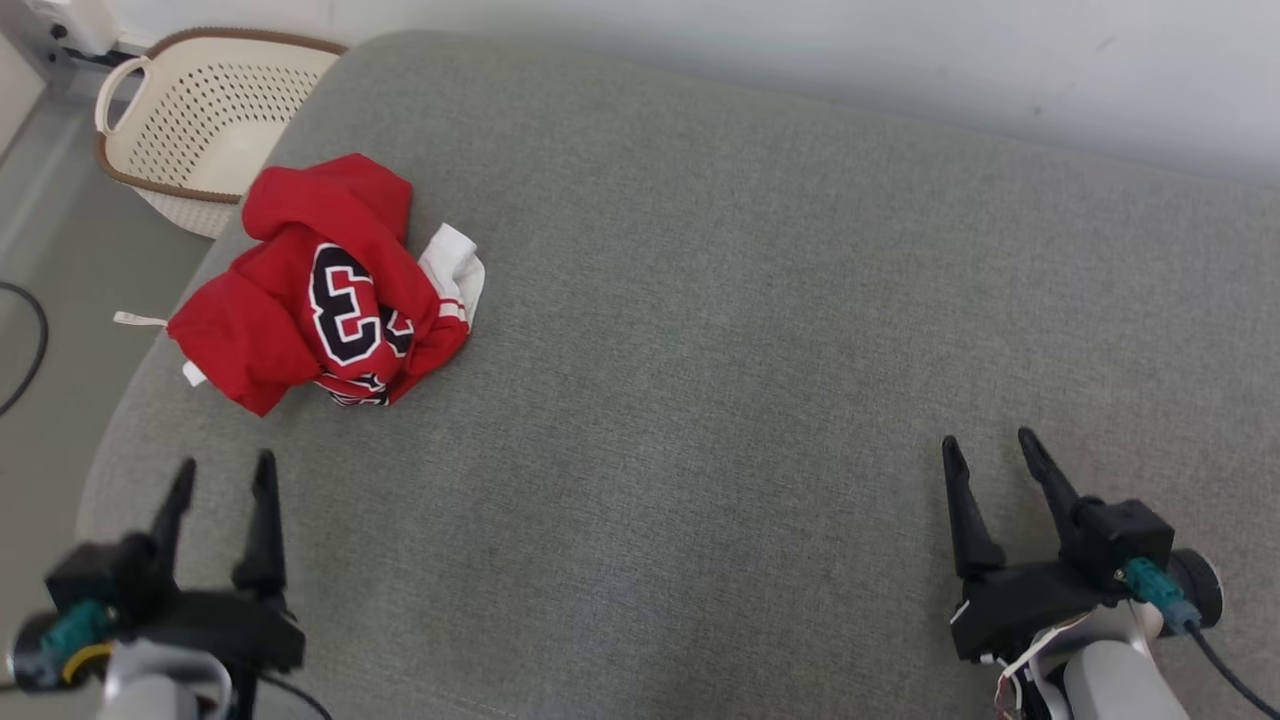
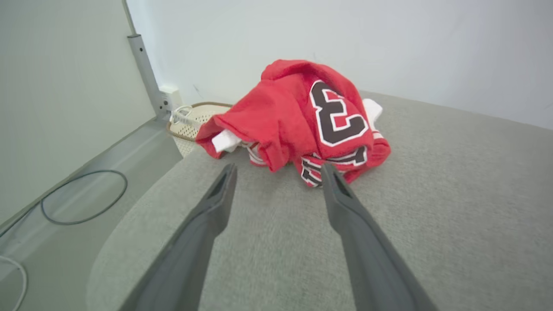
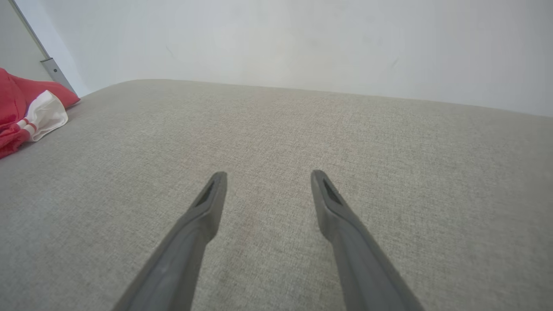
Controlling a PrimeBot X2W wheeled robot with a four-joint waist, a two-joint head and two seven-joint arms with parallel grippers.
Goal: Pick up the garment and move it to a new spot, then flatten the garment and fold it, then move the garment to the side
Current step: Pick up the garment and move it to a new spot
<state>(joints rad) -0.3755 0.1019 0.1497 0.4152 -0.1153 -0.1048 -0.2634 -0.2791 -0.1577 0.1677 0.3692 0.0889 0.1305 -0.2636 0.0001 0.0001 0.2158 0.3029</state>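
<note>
Because the red jersey point(image 1: 320, 290) is soft, light cloth lying in a crumpled heap, you should expect it to sag and unroll when lifted and not to keep any shape. It lies at the upper left of the head view, on the grey cushion point(image 1: 720, 330), close to the cushion's rounded left edge. The big number 3 faces up and a white trimmed part sticks out on the heap's right side. A good place to take hold, in my judgement, is a raised red fold on the near side of the heap, where the fingers can close around a ridge of cloth. A pinch on the top layer alone may slip. The left gripper point(image 1: 225, 460) stands at the lower left, near the heap but not touching it, its jaws spread wide and holding nothing. The right gripper point(image 1: 987, 437), at the lower right, is also wide open and empty, well apart from the jersey. Beyond the left edge are the floor, a dark cable point(image 1: 35, 340) and a cream perforated basket point(image 1: 190, 110) at the top left, so do not drag the cloth that way. The middle and right of the cushion are bare and give you room for spreading.
</note>
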